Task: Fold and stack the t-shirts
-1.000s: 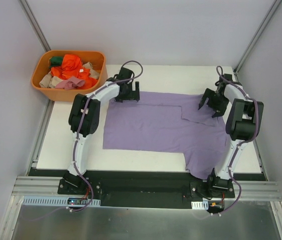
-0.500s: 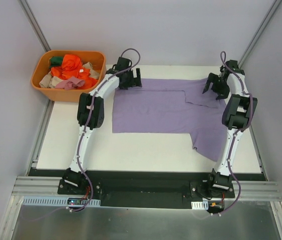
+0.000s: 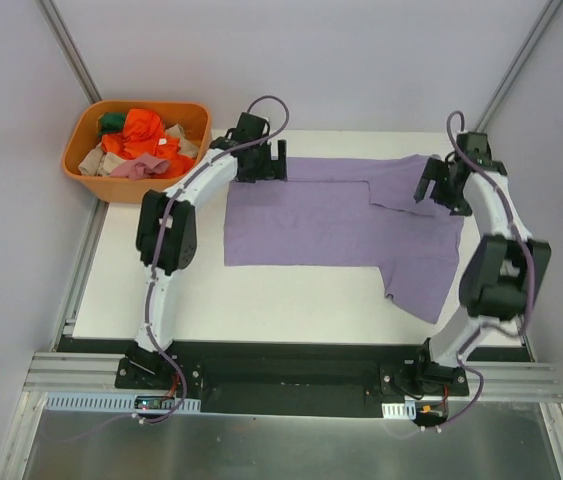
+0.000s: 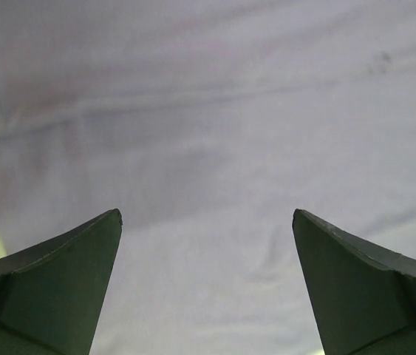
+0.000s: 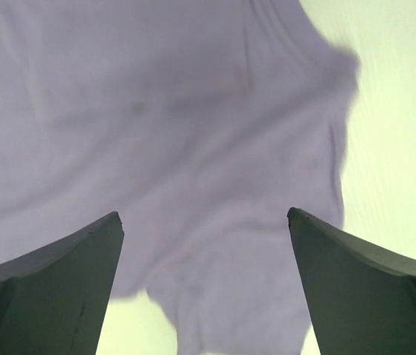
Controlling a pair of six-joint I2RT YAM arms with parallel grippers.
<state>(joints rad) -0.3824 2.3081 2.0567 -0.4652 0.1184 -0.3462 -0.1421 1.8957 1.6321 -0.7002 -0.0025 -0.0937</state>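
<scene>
Above the far edge of the tabletop [image 3: 141,290], the left gripper [image 3: 261,165] and the right gripper [image 3: 439,188] each sit over one far corner of the t-shirt [image 3: 311,230]. Both are rising away from the t-shirt. Each wrist view shows its fingers spread wide with nothing between them, only cloth beneath. The t-shirt is pale purple and lies flat across the far half of the tabletop, nearer the right edge. Its left side is straight, a flap is turned in near the far-right corner, and one part trails toward the near edge. A basket [image 3: 81,165] of crumpled garments stands off the far-left corner.
</scene>
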